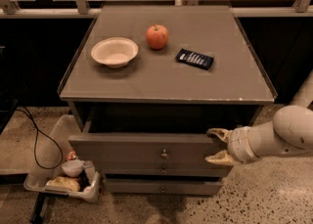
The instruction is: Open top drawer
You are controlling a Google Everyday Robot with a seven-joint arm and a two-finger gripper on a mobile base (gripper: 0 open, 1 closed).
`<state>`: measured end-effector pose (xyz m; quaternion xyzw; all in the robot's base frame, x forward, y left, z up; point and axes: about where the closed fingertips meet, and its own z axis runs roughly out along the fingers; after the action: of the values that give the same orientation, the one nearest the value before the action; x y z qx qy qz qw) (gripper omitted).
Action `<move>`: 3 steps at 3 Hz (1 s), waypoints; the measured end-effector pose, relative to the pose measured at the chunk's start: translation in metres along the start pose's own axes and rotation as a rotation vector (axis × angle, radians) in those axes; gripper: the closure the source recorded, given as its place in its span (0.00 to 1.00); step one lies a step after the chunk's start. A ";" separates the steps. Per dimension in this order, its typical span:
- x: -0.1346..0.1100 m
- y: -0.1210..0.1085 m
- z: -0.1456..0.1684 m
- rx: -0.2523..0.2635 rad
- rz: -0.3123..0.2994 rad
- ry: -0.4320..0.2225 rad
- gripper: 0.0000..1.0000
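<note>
The top drawer (132,150) of the grey-brown cabinet stands pulled out a little, with a dark gap behind its front. Its small metal knob (164,153) is at the centre. My gripper (218,145) is at the right end of the drawer front and is open. One tan fingertip (218,133) is by the front's top edge, and the other is by its lower edge. I cannot tell if they touch it. The white arm (279,135) reaches in from the right.
On the cabinet top (146,81) are a white bowl (114,51), a red apple (157,36) and a dark packet (194,58). Two lower drawers (161,186) sit below. A clear bin (61,181) with scraps and a black cable (41,140) lie on the floor at the left.
</note>
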<state>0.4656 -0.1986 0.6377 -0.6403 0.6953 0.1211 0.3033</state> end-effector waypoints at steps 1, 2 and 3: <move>-0.003 -0.002 -0.004 0.000 0.000 0.000 0.84; -0.006 -0.003 -0.007 -0.001 0.000 -0.001 1.00; -0.012 0.001 -0.009 -0.010 -0.007 -0.009 0.80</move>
<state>0.4621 -0.1940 0.6517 -0.6436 0.6911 0.1263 0.3037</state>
